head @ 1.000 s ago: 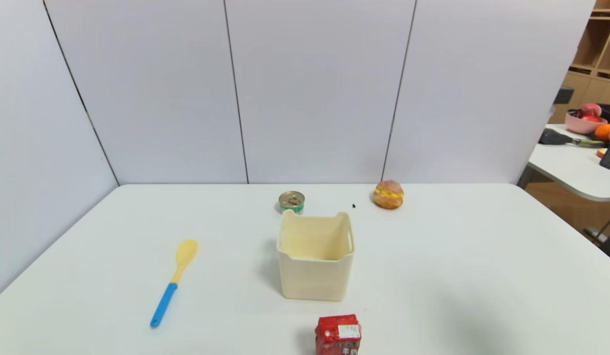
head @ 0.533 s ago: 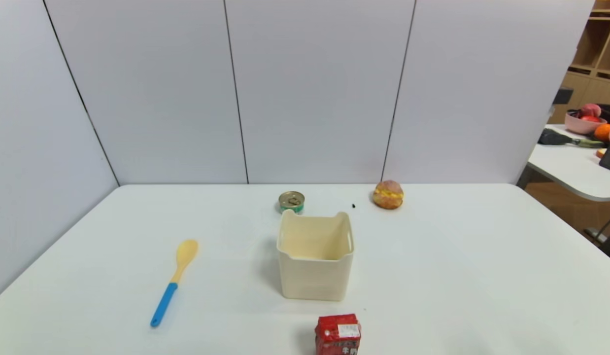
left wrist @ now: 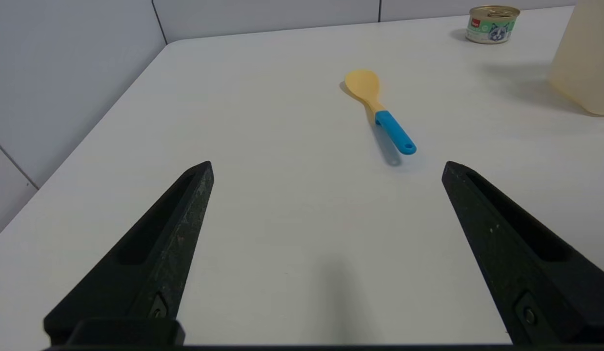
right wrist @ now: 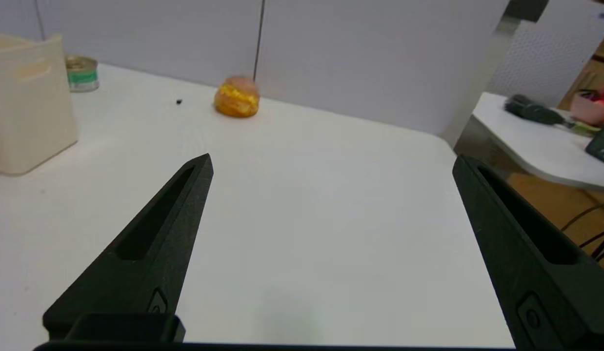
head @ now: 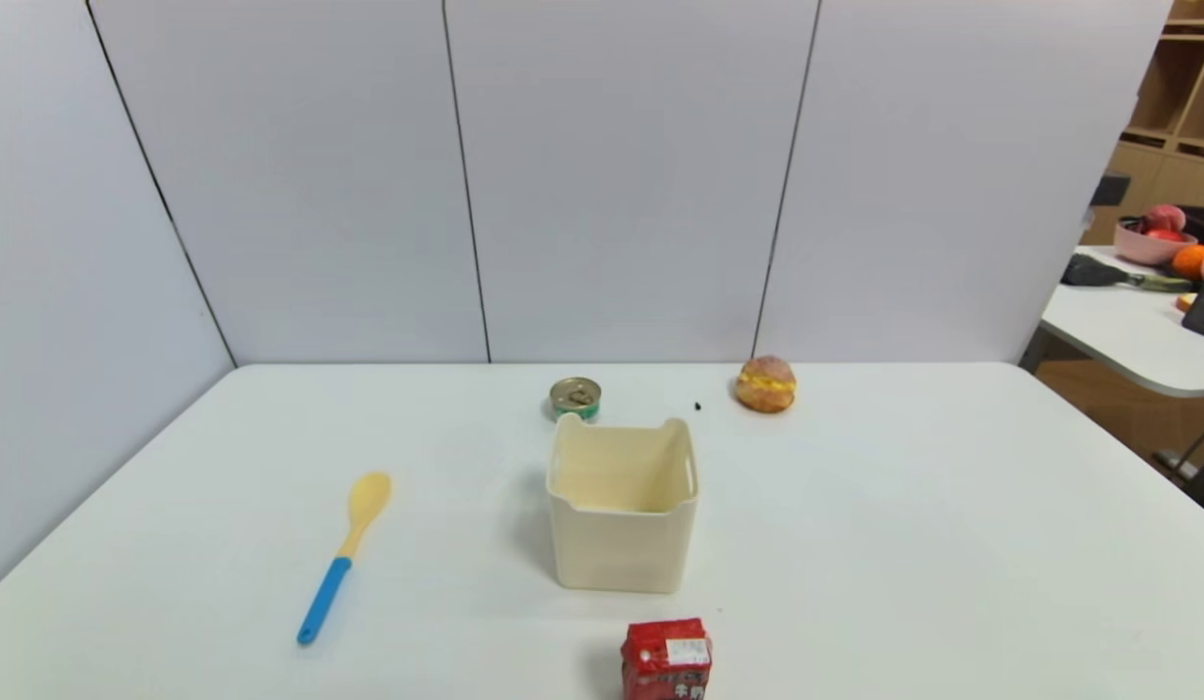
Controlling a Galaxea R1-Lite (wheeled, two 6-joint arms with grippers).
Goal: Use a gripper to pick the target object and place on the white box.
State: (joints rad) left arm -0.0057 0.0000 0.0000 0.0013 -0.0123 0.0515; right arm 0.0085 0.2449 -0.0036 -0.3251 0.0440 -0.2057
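Note:
The cream-white box (head: 621, 544) stands upright in the middle of the table; its inside looks bare as far as I can see. It also shows as the white box (left wrist: 585, 58) in the left wrist view and the white box (right wrist: 24, 112) in the right wrist view. No small wooden cylinder shows in any view. My left gripper (left wrist: 327, 165) hovers open over bare table, short of the spoon. My right gripper (right wrist: 332, 158) is open over bare table to the right of the box. Neither gripper appears in the head view.
A yellow spoon with a blue handle (head: 339, 554) lies left of the box. A gold-lidded green can (head: 576, 398) sits just behind it, an orange-brown bun (head: 766, 383) at the back right, a red carton (head: 667, 661) at the front edge. A second table (head: 1127, 335) stands far right.
A faint shadow on the table's front right has faded away. None of the objects has moved.

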